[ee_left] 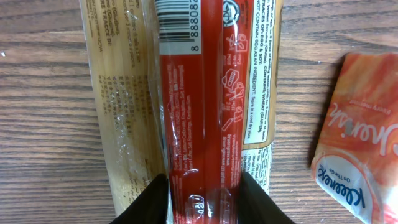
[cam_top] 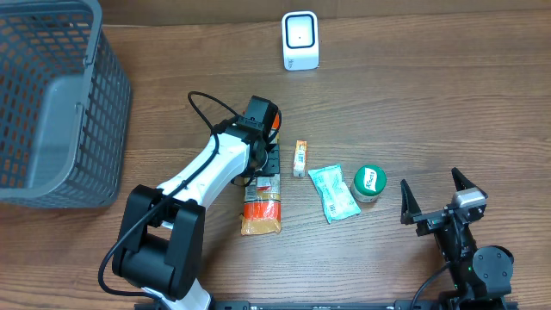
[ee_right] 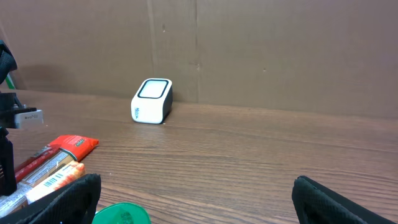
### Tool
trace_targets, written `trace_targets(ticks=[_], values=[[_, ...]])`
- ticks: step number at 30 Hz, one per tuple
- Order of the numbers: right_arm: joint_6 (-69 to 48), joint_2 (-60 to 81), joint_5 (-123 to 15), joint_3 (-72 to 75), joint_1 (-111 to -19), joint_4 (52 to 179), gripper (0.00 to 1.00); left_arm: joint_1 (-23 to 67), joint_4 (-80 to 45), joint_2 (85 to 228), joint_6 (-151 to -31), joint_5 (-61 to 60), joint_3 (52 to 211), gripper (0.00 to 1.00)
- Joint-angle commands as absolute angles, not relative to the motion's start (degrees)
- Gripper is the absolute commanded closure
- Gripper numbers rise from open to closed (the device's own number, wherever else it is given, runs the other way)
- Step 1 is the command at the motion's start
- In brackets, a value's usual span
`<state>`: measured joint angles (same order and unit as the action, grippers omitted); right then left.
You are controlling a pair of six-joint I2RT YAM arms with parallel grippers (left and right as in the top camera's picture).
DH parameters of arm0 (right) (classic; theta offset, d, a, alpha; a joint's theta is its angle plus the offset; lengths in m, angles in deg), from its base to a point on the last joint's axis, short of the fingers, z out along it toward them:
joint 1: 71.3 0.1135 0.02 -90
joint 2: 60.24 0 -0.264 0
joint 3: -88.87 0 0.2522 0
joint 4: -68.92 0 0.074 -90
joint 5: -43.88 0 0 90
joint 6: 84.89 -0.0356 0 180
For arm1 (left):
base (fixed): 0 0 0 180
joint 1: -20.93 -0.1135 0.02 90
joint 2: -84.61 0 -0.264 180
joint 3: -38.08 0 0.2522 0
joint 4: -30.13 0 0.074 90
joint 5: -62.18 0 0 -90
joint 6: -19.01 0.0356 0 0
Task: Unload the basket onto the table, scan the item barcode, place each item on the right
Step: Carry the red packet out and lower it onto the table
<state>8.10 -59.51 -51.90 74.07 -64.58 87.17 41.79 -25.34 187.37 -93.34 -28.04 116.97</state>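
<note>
Wood table [cam_top: 413, 103]: left claw [ee_left: 204, 190] pinches red packet [ee_left: 193, 106], barcode [ee_left: 177, 22] 8 888082; right claw [ee_right: 199, 199] gapes, empty

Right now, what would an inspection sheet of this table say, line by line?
Surface: wooden table, bare wood, no spills seen.
Job's things: pasta packet lying flat, a red packet's barcode showing in the left wrist view; white scanner at the far edge.
Clutter: orange tissue pack, teal pack and green-lidded tub, beside the packet.
Claws: left claw closed on the red packet; right claw wide open, empty.
Cables: black cable looping off the left arm.
Surroundings: grey basket on the left; cardboard wall behind.
</note>
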Motion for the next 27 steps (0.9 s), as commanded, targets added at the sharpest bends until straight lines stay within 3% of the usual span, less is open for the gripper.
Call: trace_targets(ticks=[1,3,7,12,22,25,27], values=[[8.2,-60.1,-52.2,74.7,-65.0,86.9,0.0,41.6,-25.4,186.2,-95.0,-28.9,116.4,0.67],[8.2,-60.1,-52.2,74.7,-65.0,86.9,0.0,41.6,-24.9,186.2,-95.5,-29.2,116.4,0.61],[8.2,-60.1,-52.2,74.7,-65.0,86.9,0.0,41.6,-23.5,186.2,-96.5,-29.7,116.4,0.61],[8.2,-60.1,-52.2,74.7,-65.0,86.9,0.0,41.6,-23.3,186.2,-97.1,-31.1,116.4,0.73],[8.2,-60.1,-52.2,74.7,-65.0,86.9,0.0,41.6,-24.1,186.2,-99.8,-33.5,116.4,0.76],[8.2,-60.1,-52.2,74.7,-65.0,86.9,0.0,41.6,-24.2,186.2,-100.0,-33.5,116.4,0.75],[8.2,-60.1,-52.2,74.7,-65.0,86.9,0.0,41.6,-24.1,186.2,-100.0,-33.5,116.4,0.67]])
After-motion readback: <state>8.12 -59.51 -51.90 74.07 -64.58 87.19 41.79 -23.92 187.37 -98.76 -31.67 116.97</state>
